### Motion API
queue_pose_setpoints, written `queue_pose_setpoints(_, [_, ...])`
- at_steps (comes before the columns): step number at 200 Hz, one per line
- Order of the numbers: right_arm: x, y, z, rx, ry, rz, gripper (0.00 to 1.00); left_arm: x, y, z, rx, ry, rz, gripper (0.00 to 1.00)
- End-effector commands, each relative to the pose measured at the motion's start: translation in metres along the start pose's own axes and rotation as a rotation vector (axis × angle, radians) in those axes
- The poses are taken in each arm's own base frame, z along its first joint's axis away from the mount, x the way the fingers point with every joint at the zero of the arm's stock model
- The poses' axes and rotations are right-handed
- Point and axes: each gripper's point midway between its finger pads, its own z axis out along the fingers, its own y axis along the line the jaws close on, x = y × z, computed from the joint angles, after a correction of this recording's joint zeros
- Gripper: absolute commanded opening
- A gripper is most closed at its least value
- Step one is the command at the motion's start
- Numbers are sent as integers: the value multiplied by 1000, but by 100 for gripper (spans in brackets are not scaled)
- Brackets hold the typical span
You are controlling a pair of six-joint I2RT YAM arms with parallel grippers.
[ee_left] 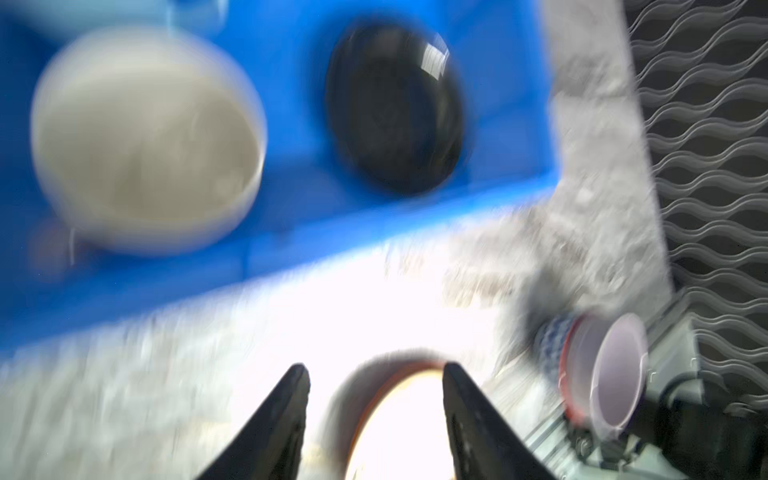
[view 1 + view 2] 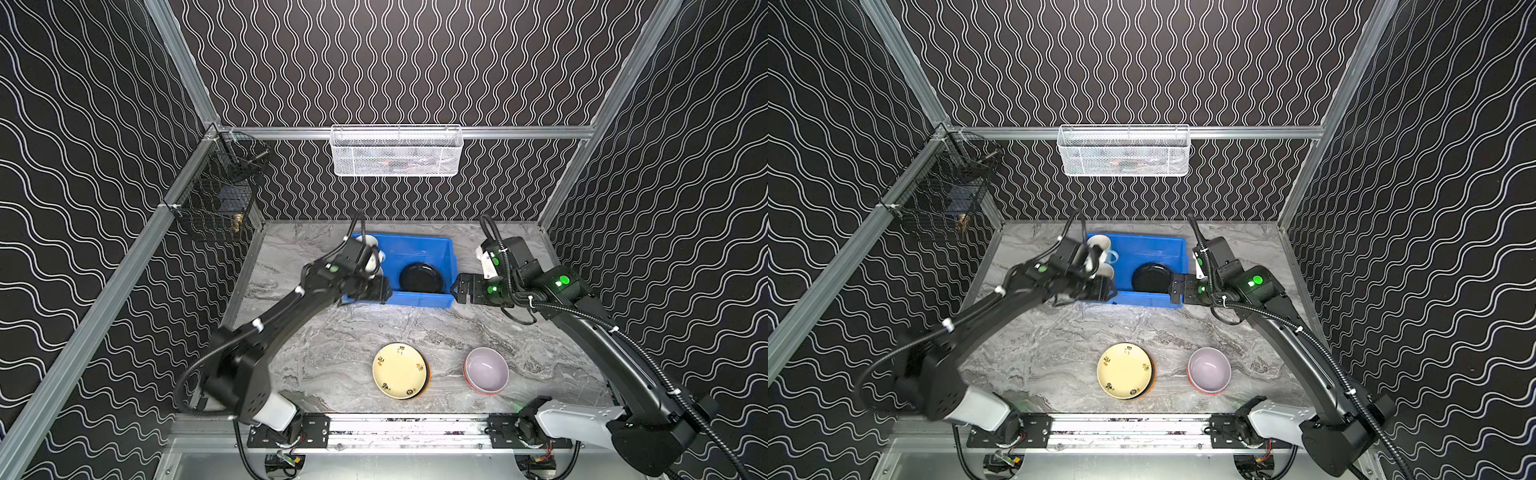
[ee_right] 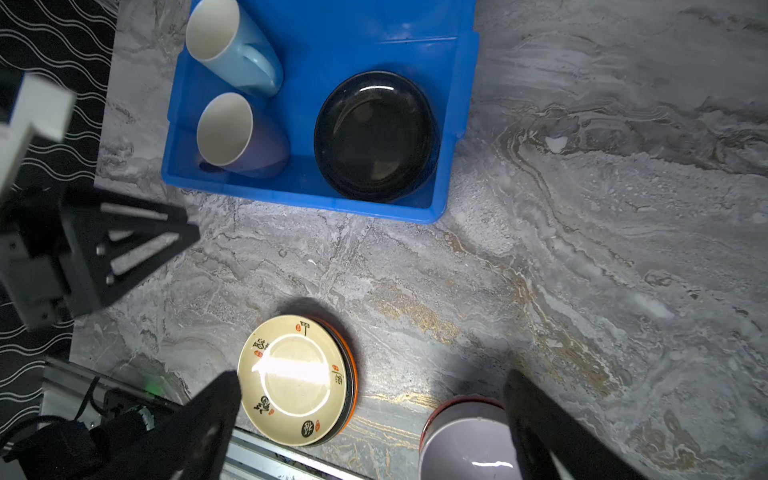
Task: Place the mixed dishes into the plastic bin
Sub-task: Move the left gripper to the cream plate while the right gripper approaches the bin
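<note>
Two stacks of glazed dishes sit on the grey marbled surface [image 2: 324, 345], well short of both hands on the side toward the arm bases. One is a cream plate [image 2: 399, 370] lying on an orange plate [image 3: 352, 374] with a darker rim between them. The second is a lavender bowl [image 2: 486, 369] nested in a patterned bowl [image 1: 552, 345]. All of it looks like hard, glossy ceramic, so it should be stiff, weighty and slippery under the pads, and apt to chip if dropped or knocked on a bin wall. The cream plate is best taken by its raised rim, one finger over and one under, where it overhangs the plate below. The lavender bowl is best pinched across its lip, though the nested fit may drag the lower bowl up with it. The cream plate is shallow, with small dark and red-orange marks round its border; the lavender bowl is plain pale purple inside. The left hand [image 2: 384, 289] hovers at a front corner of the blue plastic bin [image 2: 415, 300], its jaws part-way apart with nothing between them. The right hand [image 2: 459, 289] is spread wide and empty, just outside the bin's opposite end. Just beyond the left hand, inside the bin, sit a light blue mug [image 3: 245, 58] and a lavender mug [image 3: 257, 145]. A black plate [image 2: 420, 277] lies in the bin between the two hands.
</note>
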Motion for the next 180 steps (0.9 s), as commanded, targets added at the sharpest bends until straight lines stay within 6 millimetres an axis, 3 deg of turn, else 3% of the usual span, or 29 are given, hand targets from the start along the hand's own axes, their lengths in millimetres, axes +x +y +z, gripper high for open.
queue_pose_setpoints(1, [2, 14, 8, -69, 12, -18, 99, 62, 11, -2, -3, 90, -59, 57])
queue_pose_setpoints(23, [10, 23, 18, -97, 56, -39, 99, 104, 16, -4, -15, 128, -86, 57])
queue_pose_setpoints(70, [48, 53, 35, -145, 155, -95, 99, 141, 3, 3, 3, 139, -103, 57])
queue_pose_setpoints(103, [58, 63, 32, -145, 158, -107, 99, 154, 0, 18, -13, 160, -92, 56])
queue_pose_setpoints(180, [64, 42, 17, -91, 116, -70, 99, 163, 10, 48, -82, 206, -42, 38])
